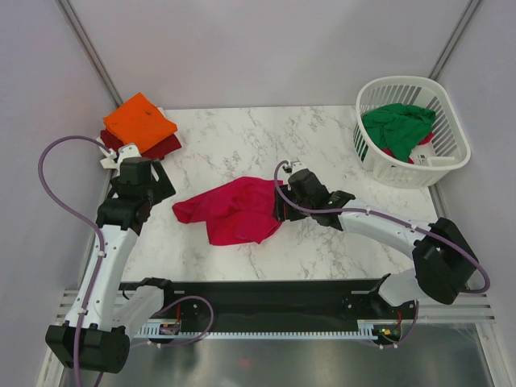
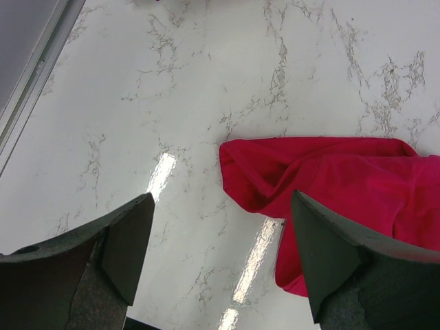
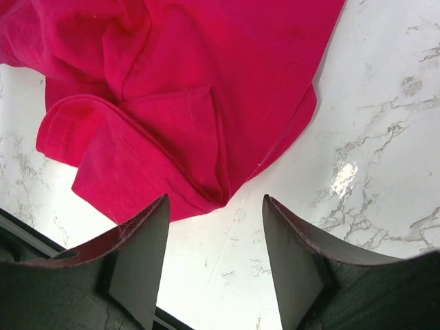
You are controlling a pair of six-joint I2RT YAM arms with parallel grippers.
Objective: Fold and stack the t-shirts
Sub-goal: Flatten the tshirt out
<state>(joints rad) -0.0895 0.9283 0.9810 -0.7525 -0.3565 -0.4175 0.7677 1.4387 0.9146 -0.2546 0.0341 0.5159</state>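
A crimson-red t-shirt (image 1: 234, 211) lies crumpled in the middle of the marble table. My right gripper (image 1: 282, 206) hovers at its right edge. In the right wrist view the right gripper (image 3: 214, 237) is open, with only bare marble between its fingers and the shirt's folded hem (image 3: 192, 89) just beyond the tips. My left gripper (image 1: 150, 185) stands open to the left of the shirt. In the left wrist view the left gripper (image 2: 220, 230) holds nothing, and the shirt (image 2: 330, 179) lies ahead and to the right. A folded orange tee (image 1: 139, 119) rests on a dark red one (image 1: 164, 148) at the back left.
A white slatted basket (image 1: 401, 81) stands at the back right with a green tee (image 1: 397, 125) and a bit of red cloth inside. Grey walls close in on both sides. A black rail runs along the near table edge (image 1: 258, 290).
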